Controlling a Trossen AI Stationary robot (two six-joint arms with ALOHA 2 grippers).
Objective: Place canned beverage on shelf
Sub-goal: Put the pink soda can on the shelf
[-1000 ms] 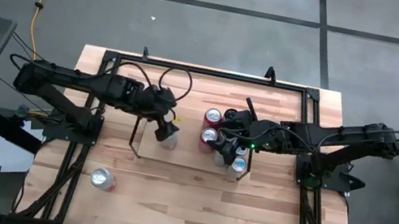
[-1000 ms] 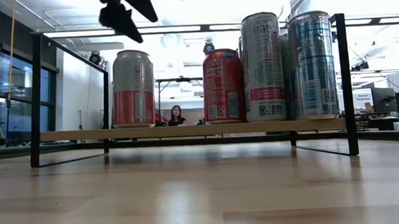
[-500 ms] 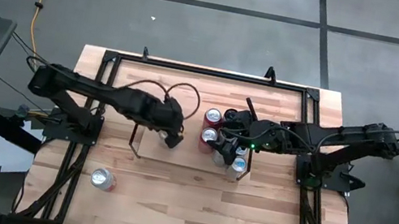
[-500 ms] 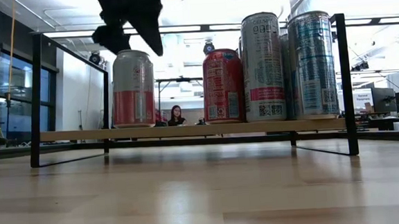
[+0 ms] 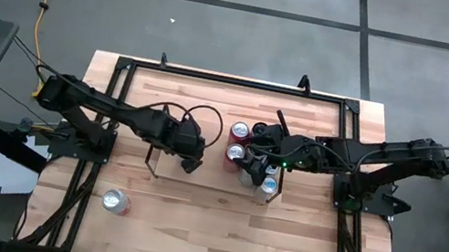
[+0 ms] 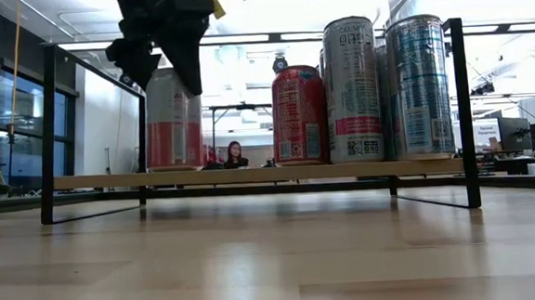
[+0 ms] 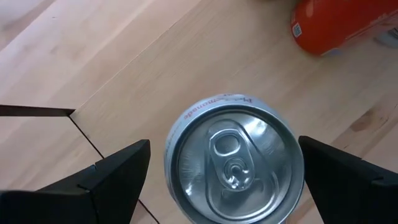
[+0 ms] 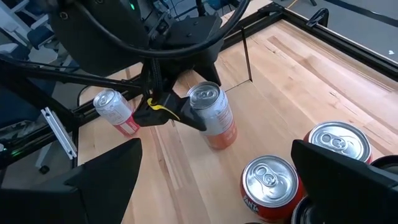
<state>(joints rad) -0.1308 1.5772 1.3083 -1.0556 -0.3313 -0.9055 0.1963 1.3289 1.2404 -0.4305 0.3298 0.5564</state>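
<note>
Dropped, over the last second, from well above the shelf to straddle the pink-and-white aluminium can point(image 7: 233, 158) standing upright near the left end of the low light-wood shelf point(image 5: 208, 177) with thin black wire end frames; left gripper point(image 5: 191, 153) now down around that can, fingers point(image 7: 102, 177) spread wide either side of the silver lid and, from the wrist view, a clear gap between one finger and the can wall, so released rather than clenched. Reads as either a fresh let-go or a re-approach; cannot tell which, but the can already sits on the board and looks stable. Left arm stretched from the left bench edge toward the middle, wrist tipped to point almost straight down. Seen level from the bench top, dark fingers point(image 6: 183, 57) overlapping the can's upper part. Further left and nearer the front, one more pink-and-white can point(image 5: 115, 201) upright on the wood-plank bench point(image 5: 295, 250), off the shelf, probably next to be fetched. Toward the right end of the shelf, two red cans point(image 5: 240, 132) and two taller blue-and-white cans point(image 5: 268, 186) grouped close together. Right gripper point(image 5: 260, 146) hovering over that group, fingers fully apart, holding nothing, arm reaching in from the right bench edge.
</note>
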